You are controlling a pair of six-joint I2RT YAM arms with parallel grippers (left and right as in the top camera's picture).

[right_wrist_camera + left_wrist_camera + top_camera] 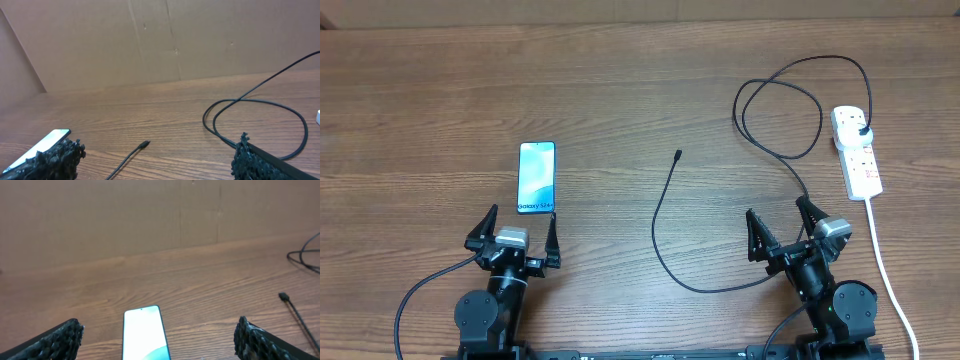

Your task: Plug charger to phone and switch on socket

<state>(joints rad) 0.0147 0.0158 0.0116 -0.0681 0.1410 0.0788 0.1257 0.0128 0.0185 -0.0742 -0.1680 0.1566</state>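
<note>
right of the phone (536, 177), charger tip (678, 155) lies parallel to it, nearer right gripper (785, 226) than left gripper (516, 228); both claws wide open, empty.

Non-task items: a white power strip and the surface (620, 80), brown wood-grain, grain running left-right, filling almost the whole overhead view. Behind it is a plain brown backdrop (100, 220), cardboard-looking, which meets the surface's far edge. Left wrist view: faint vertical seams in the backdrop. Right wrist view: more seams, plus a slanted edge at left where a second panel angles in. A few small marks on it, too small to tell what.
</note>
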